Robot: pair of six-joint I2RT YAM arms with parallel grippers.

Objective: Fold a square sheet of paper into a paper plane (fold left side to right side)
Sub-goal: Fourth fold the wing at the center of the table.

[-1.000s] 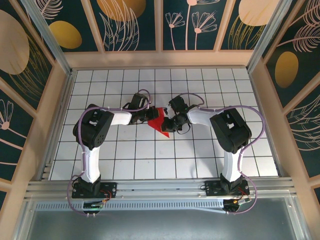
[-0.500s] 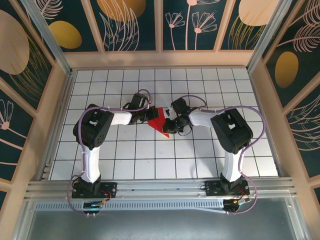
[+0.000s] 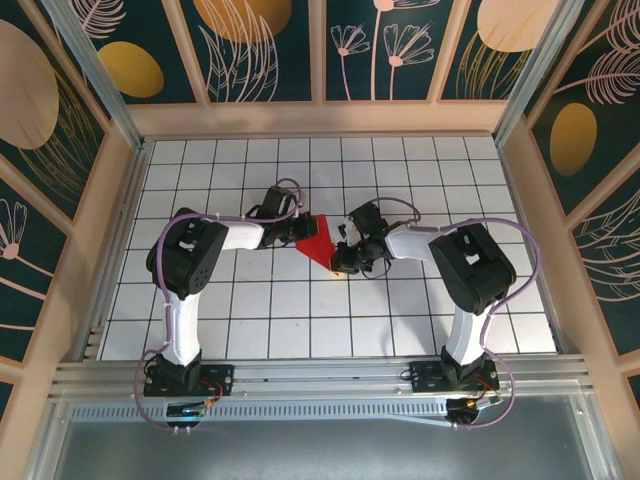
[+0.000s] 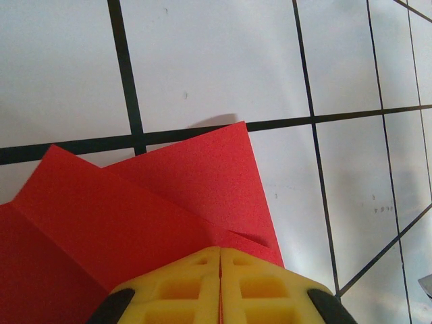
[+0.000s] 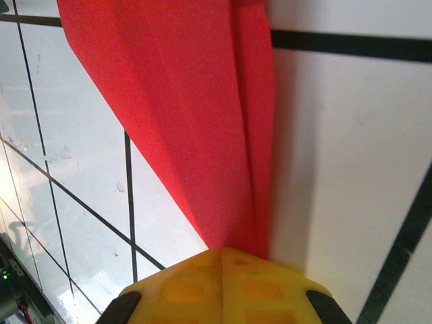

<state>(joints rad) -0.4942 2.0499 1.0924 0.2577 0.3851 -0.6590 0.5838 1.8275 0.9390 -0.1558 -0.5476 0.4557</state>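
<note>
The partly folded red paper sheet (image 3: 318, 243), mid-table (image 3: 200, 170), is pinched in closed jaws at its wide end by the left gripper (image 4: 220, 253) and at its narrow tip by the right gripper (image 5: 221, 255), the left seemingly steadying the layers while the right creases the fold.

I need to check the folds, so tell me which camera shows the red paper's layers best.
Right wrist: the red paper runs large up the frame, its stacked folded edges distinct. Left wrist shows it as two overlapping flaps. The top view gives it as a small red triangle, creases unreadable.
</note>
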